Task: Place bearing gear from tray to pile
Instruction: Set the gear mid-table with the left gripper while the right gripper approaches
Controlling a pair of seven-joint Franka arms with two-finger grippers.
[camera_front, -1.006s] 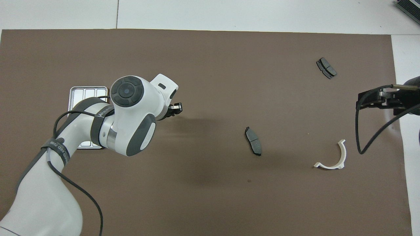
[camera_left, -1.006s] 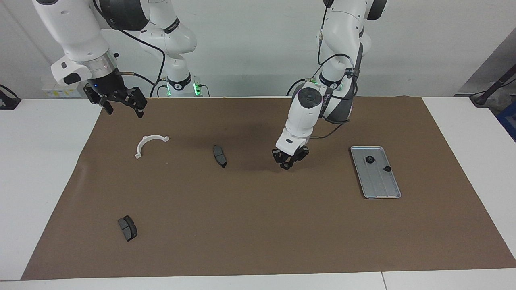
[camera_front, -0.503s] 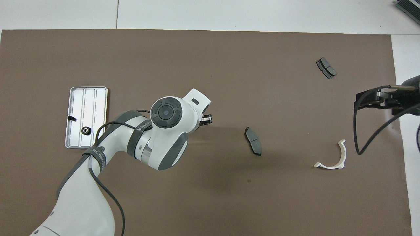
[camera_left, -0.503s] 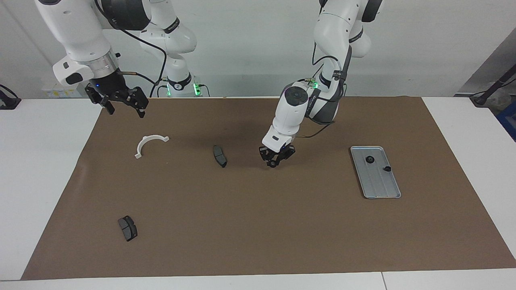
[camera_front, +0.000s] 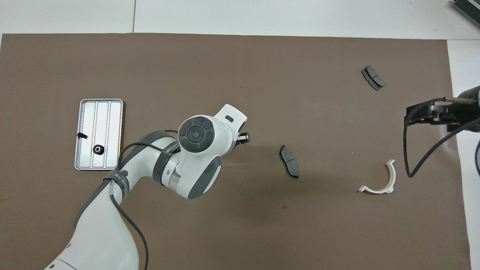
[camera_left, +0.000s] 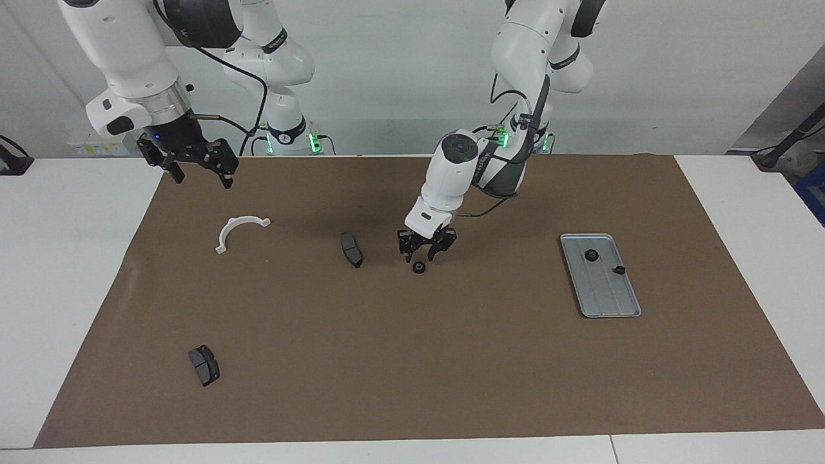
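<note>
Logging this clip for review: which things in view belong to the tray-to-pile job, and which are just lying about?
Job:
bearing gear, on the mat under the open left gripper
tray
right gripper, waiting open
pile: white bracket, two brake pads

Lying about:
round black part and small black piece in the tray

A brown mat covers the white counter. At the right of the facing frame lies the silver-grey tray with lengthwise ridges, holding two small black parts. A black bearing gear lies at mid-frame. A white half-ring bracket lies upper left, with two dark grey brake pads elsewhere on the mat. Arms are white with grey bands; both tools are black.
</note>
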